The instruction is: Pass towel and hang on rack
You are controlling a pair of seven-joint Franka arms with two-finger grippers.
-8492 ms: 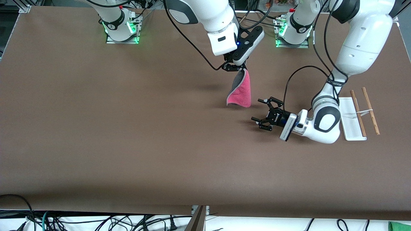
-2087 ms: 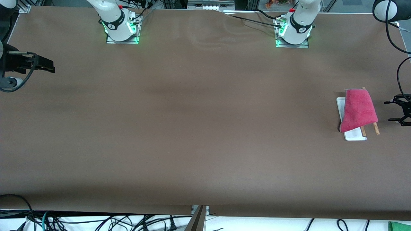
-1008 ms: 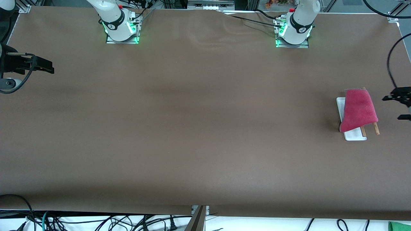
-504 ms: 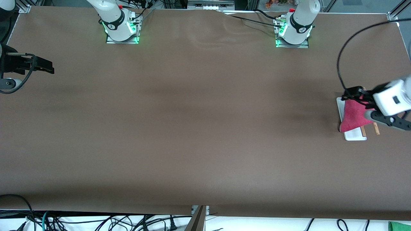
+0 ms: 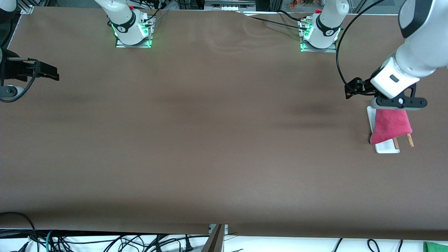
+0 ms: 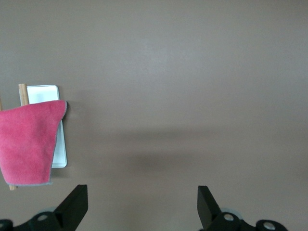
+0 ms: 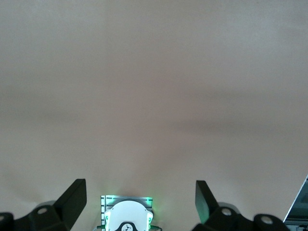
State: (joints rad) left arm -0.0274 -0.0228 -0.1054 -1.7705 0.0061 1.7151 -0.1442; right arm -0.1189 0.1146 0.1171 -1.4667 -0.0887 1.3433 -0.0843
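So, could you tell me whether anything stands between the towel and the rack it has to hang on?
Nothing visible does: the towel already lies draped over the rack. The left gripper is open and empty above the table beside the rack, and the right gripper waits open at the right arm's end.

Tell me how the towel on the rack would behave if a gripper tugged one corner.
The towel drapes and sags over the rack, so it is probably floppy and would bunch, not lift flat. It hangs unevenly, one corner lower, so a tug may slide it off the rods. The left gripper, open, is above the table beside it; the right gripper waits.
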